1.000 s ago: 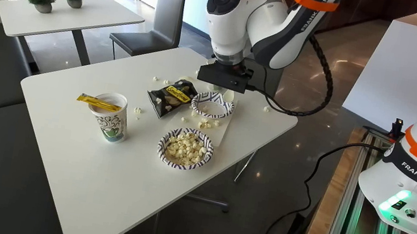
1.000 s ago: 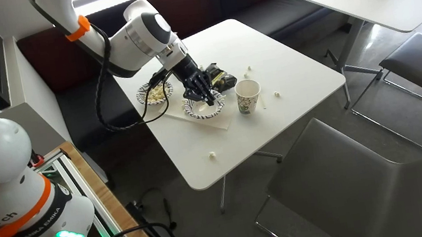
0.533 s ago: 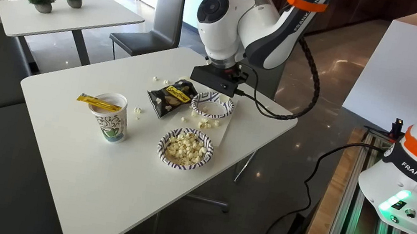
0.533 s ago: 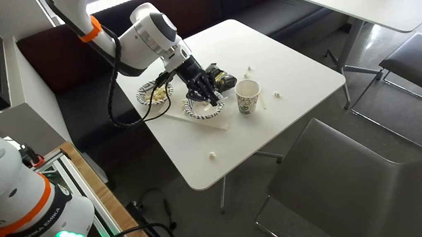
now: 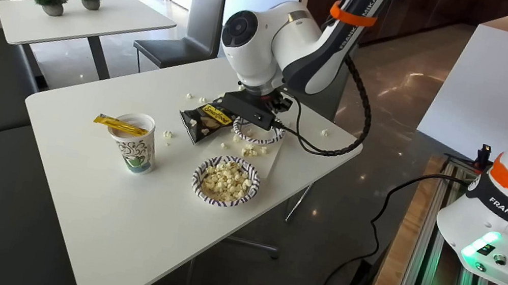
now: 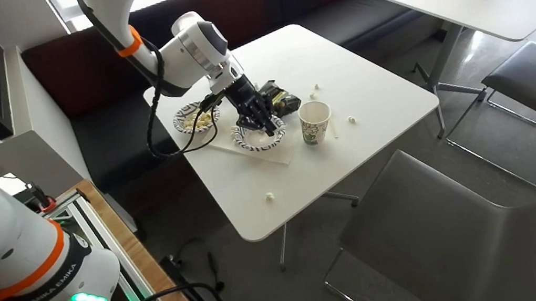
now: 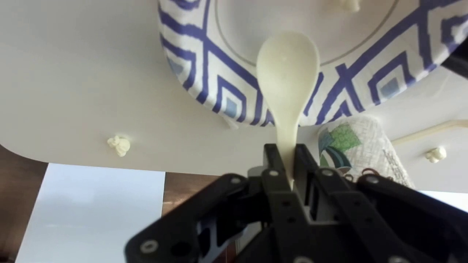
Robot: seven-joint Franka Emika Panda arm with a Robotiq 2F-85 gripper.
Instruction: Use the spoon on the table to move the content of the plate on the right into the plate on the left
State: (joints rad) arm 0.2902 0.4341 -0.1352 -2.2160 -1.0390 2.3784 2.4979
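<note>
Gripper point(image 7: 286, 151) shifted toward bag point(image 5: 205, 119); clamped on handle end of spoon point(image 7: 287, 73). Spoon over near-empty plate point(image 7: 234, 95), near robot-side edge of table point(image 5: 147, 228). Likely light, slick, bendy; handle best hold.

Snack bag point(image 5: 206, 119); patterned cup point(image 5: 137, 151)

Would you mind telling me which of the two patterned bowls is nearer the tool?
The nearly empty bowl beside the black snack bag; the other bowl, piled with popcorn, stands farther from the tool.
</note>
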